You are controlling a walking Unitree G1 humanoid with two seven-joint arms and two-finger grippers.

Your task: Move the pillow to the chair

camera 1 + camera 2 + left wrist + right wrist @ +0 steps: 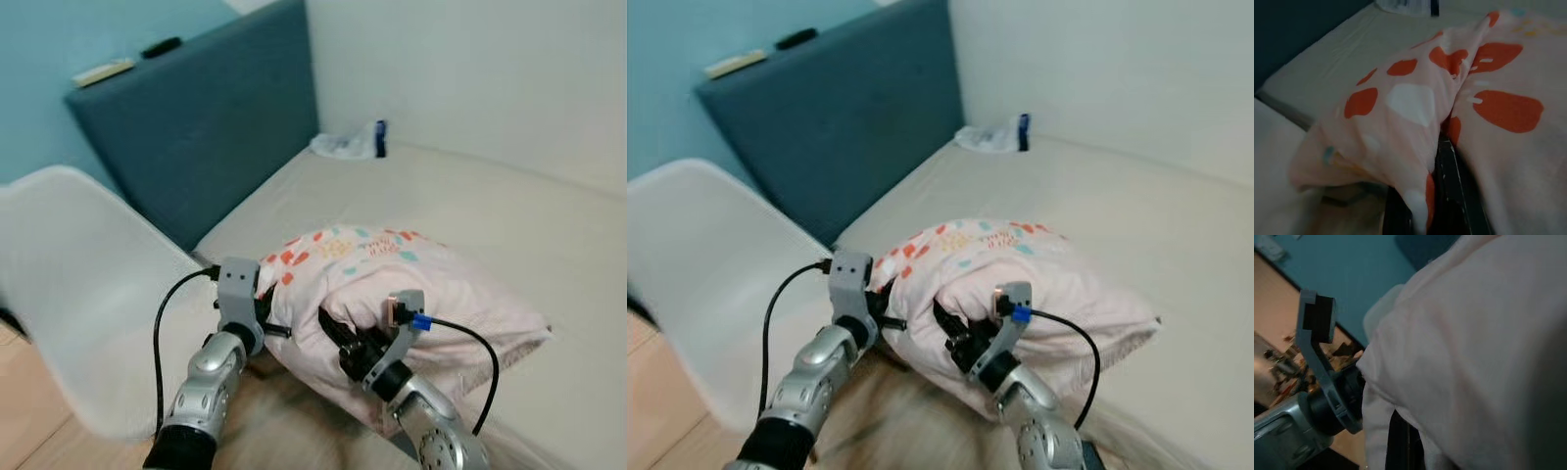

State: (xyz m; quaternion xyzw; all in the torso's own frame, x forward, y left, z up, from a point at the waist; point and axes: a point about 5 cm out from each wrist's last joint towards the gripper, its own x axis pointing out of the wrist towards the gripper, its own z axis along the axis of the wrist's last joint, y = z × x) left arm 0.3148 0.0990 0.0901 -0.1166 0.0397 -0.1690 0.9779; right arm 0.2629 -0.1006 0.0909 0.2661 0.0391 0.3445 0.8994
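On the near edge of the beige mattress bed (509, 215), beside the white moulded plastic chair (78, 294): pale pink fabric pillow with red, white and teal spots (392, 279), lying bunched at its near end and not yet on the chair seat. At the pillow's chair-side corner: left gripper (269, 318), fingers pinched narrow on a fold of the cloth, one black finger (1449, 196) showing under the spotted fabric in the left wrist view. At the pillow's near front: right gripper (338, 338), fingers pressed into the cloth and clamped on it, pink fabric draped over the dark finger (1400, 445) in the right wrist view. Behind the pillow, at the head of the bed: dark blue padded headboard (206, 127), with a flat pale object (103, 71) and a small black object (160, 46) resting on top. Well beyond the pillow, in the far corner of the bed against the white wall (470, 69): crumpled white packet with a blue end (353, 144). Left of the chair: strip of light wooden floor (24, 411).
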